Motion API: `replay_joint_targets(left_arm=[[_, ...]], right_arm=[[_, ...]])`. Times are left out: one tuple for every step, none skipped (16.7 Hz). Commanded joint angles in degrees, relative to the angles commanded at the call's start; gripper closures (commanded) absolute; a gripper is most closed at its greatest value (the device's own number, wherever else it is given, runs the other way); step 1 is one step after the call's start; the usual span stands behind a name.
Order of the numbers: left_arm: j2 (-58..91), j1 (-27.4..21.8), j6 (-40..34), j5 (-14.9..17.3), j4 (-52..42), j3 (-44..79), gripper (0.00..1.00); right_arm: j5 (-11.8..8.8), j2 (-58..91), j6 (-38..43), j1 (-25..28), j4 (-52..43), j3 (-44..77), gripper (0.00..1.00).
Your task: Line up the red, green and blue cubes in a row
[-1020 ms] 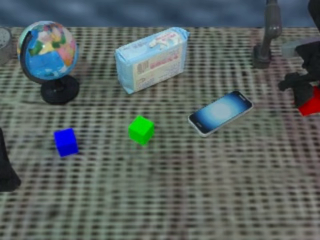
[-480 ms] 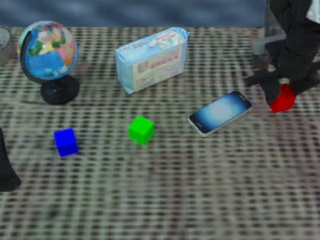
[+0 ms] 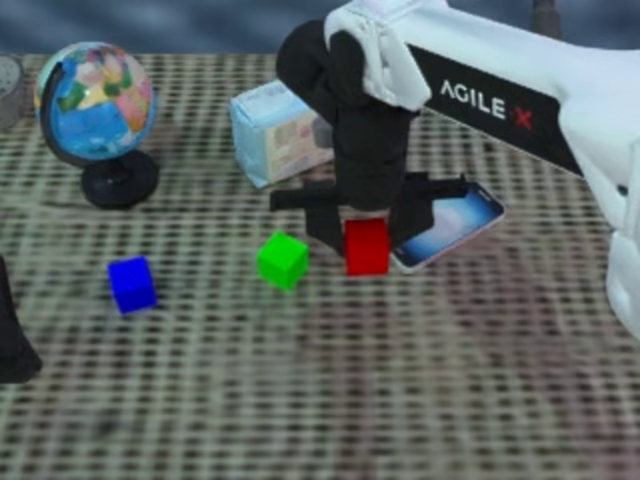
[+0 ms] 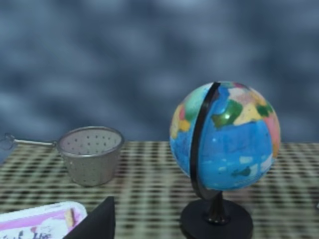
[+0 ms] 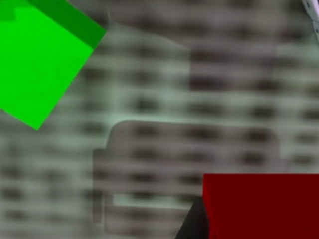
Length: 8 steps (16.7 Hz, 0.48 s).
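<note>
Checkered cloth covers the table (image 3: 480,400), where the right gripper (image 3: 366,235) hangs near the middle, its fingers clamped on the red cube (image 3: 367,246). That cube sits just right of the green cube (image 3: 282,260), touching the phone's (image 3: 460,220) near edge in the top view. Well to the left lies the blue cube (image 3: 132,284). Behind stand a globe (image 3: 95,105), a tissue pack (image 3: 275,135) and a strainer (image 4: 91,153). At the left edge, the left gripper (image 3: 12,345) sits parked; whether its fingers are apart cannot be told.
</note>
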Motion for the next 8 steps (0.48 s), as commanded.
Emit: replay_joint_targets(left_arm=[[0.0, 0.0, 0.0, 0.0, 0.0, 0.0, 0.0], [0.0, 0.0, 0.0, 0.0, 0.0, 0.0, 0.0], [0.0, 0.0, 0.0, 0.0, 0.0, 0.0, 0.0], [0.0, 0.0, 0.0, 0.0, 0.0, 0.0, 0.0], [0.0, 0.0, 0.0, 0.0, 0.0, 0.0, 0.0], [0.0, 0.0, 0.0, 0.0, 0.0, 0.0, 0.0], [0.0, 0.0, 0.0, 0.0, 0.0, 0.0, 0.0], [0.0, 0.0, 0.0, 0.0, 0.0, 0.0, 0.0]], right_arm=[[0.1, 0.8, 4.5, 3.1, -1.0, 1.9, 1.0], [0.3, 1.5, 8.3, 6.1, -1.9, 3.7, 1.0], [0.4, 2.1, 11.6, 8.7, -2.7, 5.3, 1.0], [0.6, 2.5, 14.3, 11.0, -3.3, 6.6, 1.0], [0.7, 2.8, 16.4, 12.8, -3.8, 7.7, 1.0], [0.8, 2.9, 17.9, 14.2, -4.1, 8.5, 1.0], [0.9, 3.0, 18.7, 15.0, -4.2, 8.9, 1.0], [1.0, 3.0, 19.0, 15.2, -4.3, 9.1, 1.0]])
